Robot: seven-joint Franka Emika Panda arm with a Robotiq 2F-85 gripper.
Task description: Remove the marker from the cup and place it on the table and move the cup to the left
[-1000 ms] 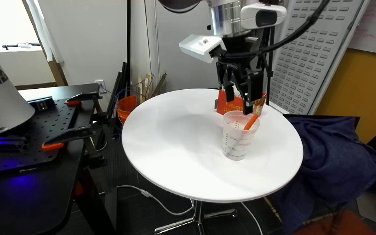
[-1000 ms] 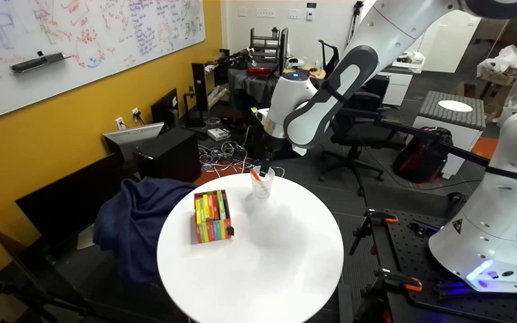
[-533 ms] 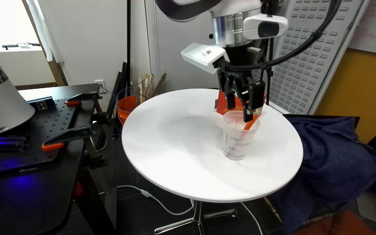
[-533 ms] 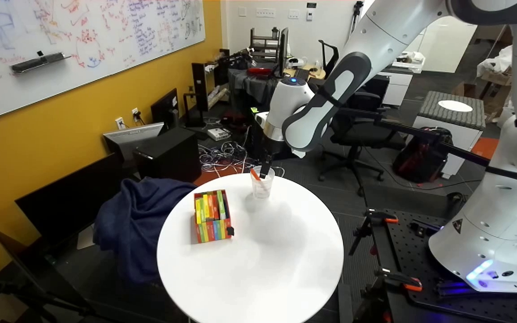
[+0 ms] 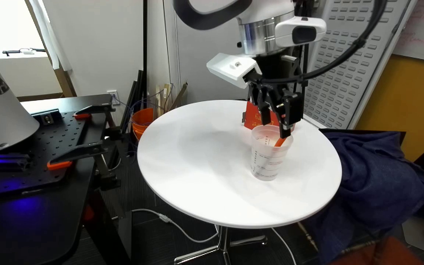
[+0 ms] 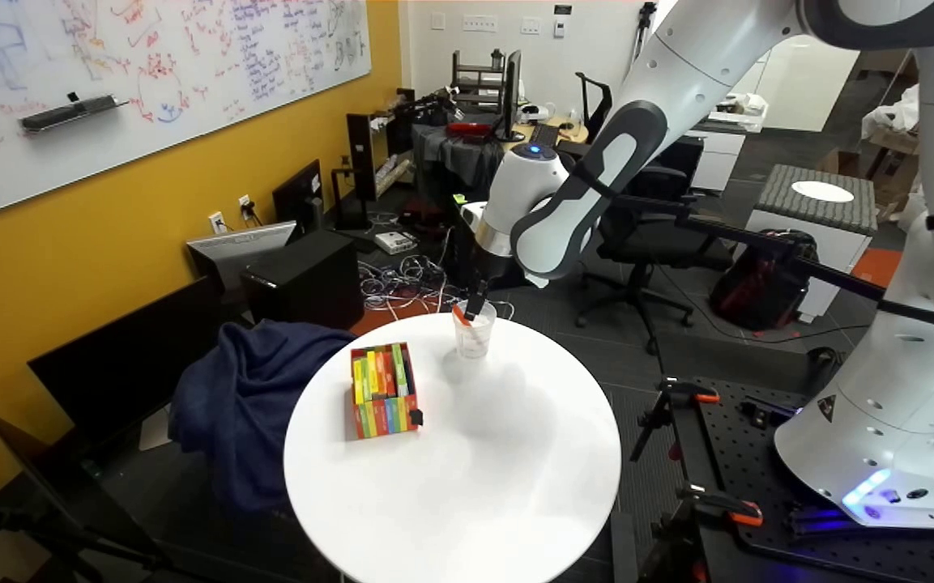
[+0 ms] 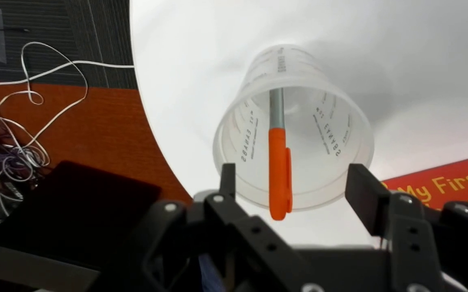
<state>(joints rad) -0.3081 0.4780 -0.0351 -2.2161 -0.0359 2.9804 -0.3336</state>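
You have one clear plastic cup (image 5: pixel 265 165) standing upright on the round white surface (image 5: pixel 197 176), with one marker (image 7: pixel 277 170) inside it. The marker leans: its grey end is down in the cup, and its orange cap, clip on one side, sticks out over the cup's rim. Dark printed markings run along the cup's wall.

Your two black fingers (image 7: pixel 365 198) stand wide at the cup's mouth, one on each side of the marker, with a gap showing between each finger and the cap in the wrist view. Whether either finger touches the cup's rim, you cannot tell from here.

The second container on the surface is one red box (image 5: pixel 252 116), near the cup but apart from it. It holds a packed row of slim, upright coloured pieces (image 6: pixel 385 372); they sit too tight and small for you to count. You can read "My First" on the box's side in the wrist view.

A third container, one orange bucket (image 5: pixel 142 119), is down off the surface, well apart from the cup; you cannot tell whether the wooden pieces (image 5: pixel 166 97) by it stand inside or behind.
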